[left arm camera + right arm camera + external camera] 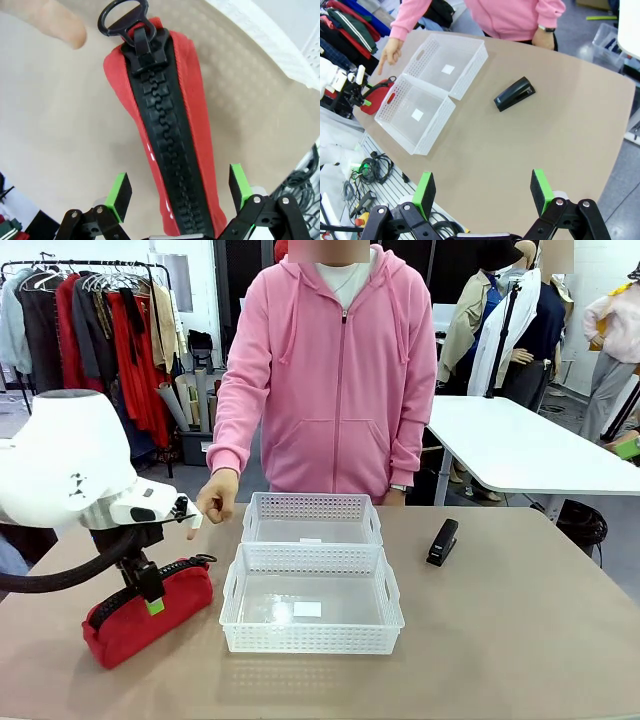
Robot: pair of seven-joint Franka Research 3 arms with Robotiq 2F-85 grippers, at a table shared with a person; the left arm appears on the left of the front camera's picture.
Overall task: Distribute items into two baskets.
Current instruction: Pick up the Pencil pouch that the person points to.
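Left gripper [179, 189], jaws wide, points down astride the red pouch [165, 130].

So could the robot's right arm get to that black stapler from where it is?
Probably yes. The right end effector hangs open above bare table, the stapler lies alone ahead of it, and the baskets sit off to one side.

Clothes rack [100, 310] stands far left; a white table [520, 445] sits behind the tan table [500, 640]

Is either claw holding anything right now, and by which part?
Nothing is held. The left gripper stands open astride the red pouch; the right gripper hangs open, empty.
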